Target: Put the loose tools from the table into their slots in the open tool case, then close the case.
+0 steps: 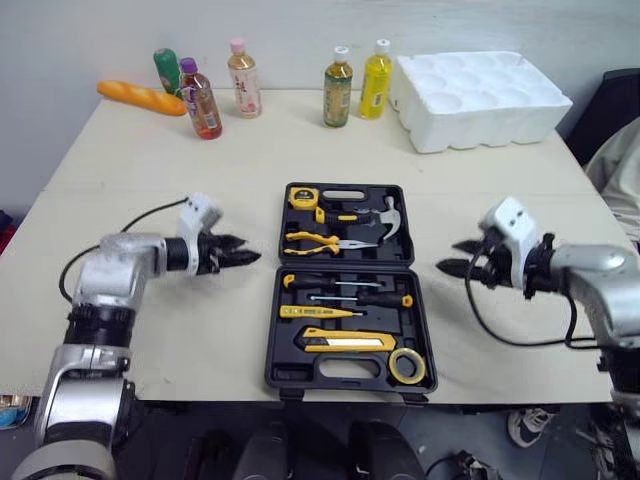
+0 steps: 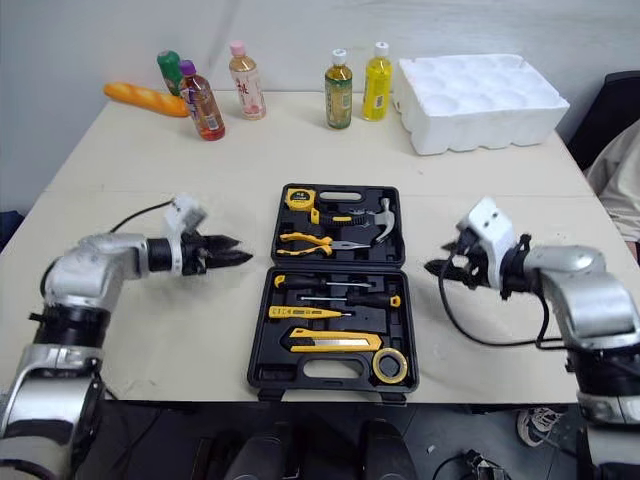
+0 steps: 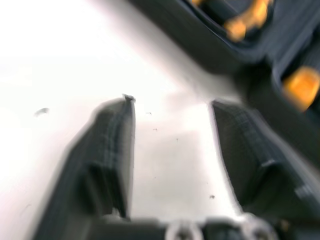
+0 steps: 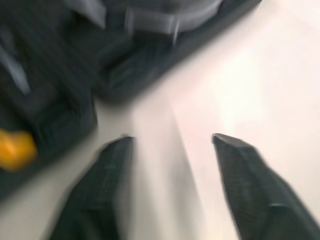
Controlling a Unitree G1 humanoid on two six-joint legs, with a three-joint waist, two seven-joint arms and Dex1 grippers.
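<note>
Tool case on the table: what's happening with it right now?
The tool case lies open in the middle of the table, with the hammer, pliers, screwdrivers, utility knife and tape roll seated in their slots. The left gripper and right gripper hover on either side of it, both open and empty, pointing toward it. Only closing the case seems to remain.
</note>
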